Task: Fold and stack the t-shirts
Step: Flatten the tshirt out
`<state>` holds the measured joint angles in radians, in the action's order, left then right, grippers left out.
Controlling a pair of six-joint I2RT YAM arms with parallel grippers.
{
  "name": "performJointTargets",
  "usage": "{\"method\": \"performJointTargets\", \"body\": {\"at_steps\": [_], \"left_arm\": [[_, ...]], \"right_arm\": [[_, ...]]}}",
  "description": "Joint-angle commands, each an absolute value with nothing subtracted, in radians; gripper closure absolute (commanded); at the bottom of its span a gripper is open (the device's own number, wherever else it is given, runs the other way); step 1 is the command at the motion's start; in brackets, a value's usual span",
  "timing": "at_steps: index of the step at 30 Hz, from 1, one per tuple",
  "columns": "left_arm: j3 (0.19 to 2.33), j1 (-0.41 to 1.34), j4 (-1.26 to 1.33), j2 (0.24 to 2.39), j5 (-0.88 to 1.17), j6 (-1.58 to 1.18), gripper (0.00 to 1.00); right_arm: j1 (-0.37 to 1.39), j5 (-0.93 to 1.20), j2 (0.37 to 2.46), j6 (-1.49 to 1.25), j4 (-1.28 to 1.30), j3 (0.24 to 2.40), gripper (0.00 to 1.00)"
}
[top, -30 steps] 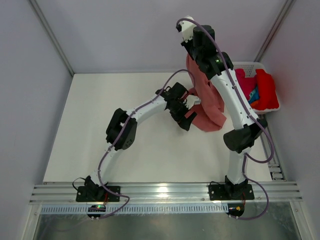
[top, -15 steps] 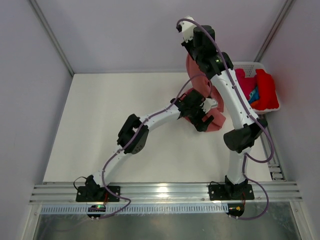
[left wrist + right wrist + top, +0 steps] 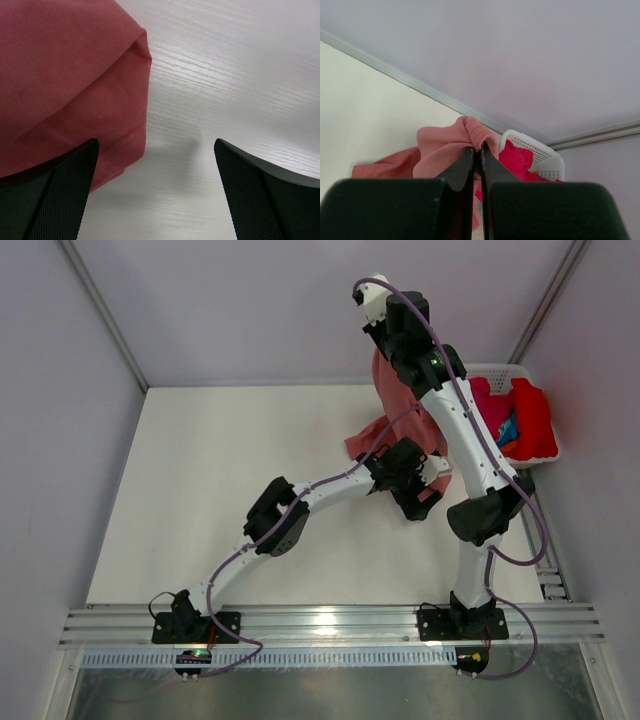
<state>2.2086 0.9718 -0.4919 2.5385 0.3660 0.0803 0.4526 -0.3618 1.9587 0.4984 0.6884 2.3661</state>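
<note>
A salmon t-shirt (image 3: 397, 405) hangs from my right gripper (image 3: 384, 348), which is raised high over the table's far side. In the right wrist view the right gripper (image 3: 478, 146) is shut on a bunched fold of the salmon t-shirt (image 3: 440, 145). My left gripper (image 3: 431, 488) is low at the shirt's bottom end, near the right arm. Seen from the left wrist, the left gripper (image 3: 156, 142) is open just above the table. The salmon t-shirt's stitched hem (image 3: 75, 75) lies by its left finger (image 3: 55, 195), and a corner of the shirt reaches in between the fingers.
A white basket (image 3: 497, 370) stands at the table's far right with red (image 3: 532, 420), magenta (image 3: 488, 402) and blue t-shirts in it. The basket (image 3: 542, 156) also shows behind the right fingers. The right arm's elbow (image 3: 485, 515) is close to the left gripper.
My left arm has stretched to the right, bringing its open gripper to the shirt's lower end. The hanging cloth has stayed about where it was, and its left part is no longer hidden by the left gripper. The right arm has not moved.
</note>
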Motion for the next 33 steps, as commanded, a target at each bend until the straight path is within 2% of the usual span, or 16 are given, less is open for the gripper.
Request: {"method": "performJointTargets", "body": {"at_steps": [1,5,8,9,10,11,14,15,23,25,29,33], "left_arm": [[2.218,0.979,-0.414,2.549,0.35,0.072,0.01],[2.233,0.98,-0.387,2.565,0.316,0.066,0.01],[2.237,0.98,-0.374,2.577,0.282,0.08,0.13],[2.237,0.98,-0.374,2.58,0.276,0.083,0.25],[2.237,0.98,-0.376,2.579,0.265,0.092,0.32],[2.235,0.98,-0.377,2.58,0.259,0.095,0.51],[2.22,0.98,-0.377,2.574,0.216,0.094,0.84],[2.215,0.979,-0.377,2.574,0.207,0.094,1.0],[2.155,0.905,-0.429,2.499,0.023,0.037,1.0],[2.128,0.838,-0.465,2.461,0.009,0.009,1.0],[2.077,0.694,-0.575,2.289,-0.164,-0.028,1.0],[2.091,0.503,-0.627,2.151,-0.287,0.057,1.0]], "right_arm": [[0.459,-0.377,1.905,0.503,0.623,2.373,0.97],[0.459,-0.377,1.896,0.497,0.63,2.368,0.97],[0.459,-0.379,1.893,0.495,0.632,2.364,0.97],[0.459,-0.38,1.891,0.497,0.63,2.364,0.97],[0.459,-0.382,1.891,0.499,0.629,2.362,0.97],[0.459,-0.382,1.89,0.5,0.629,2.362,0.97],[0.459,-0.391,1.888,0.506,0.624,2.362,0.97],[0.459,-0.393,1.888,0.508,0.623,2.361,0.97],[0.459,-0.431,1.876,0.541,0.595,2.333,0.97],[0.459,-0.454,1.878,0.549,0.581,2.33,0.97],[0.454,-0.486,1.875,0.59,0.551,2.322,0.97],[0.442,-0.505,1.865,0.64,0.488,2.318,0.97]]}}
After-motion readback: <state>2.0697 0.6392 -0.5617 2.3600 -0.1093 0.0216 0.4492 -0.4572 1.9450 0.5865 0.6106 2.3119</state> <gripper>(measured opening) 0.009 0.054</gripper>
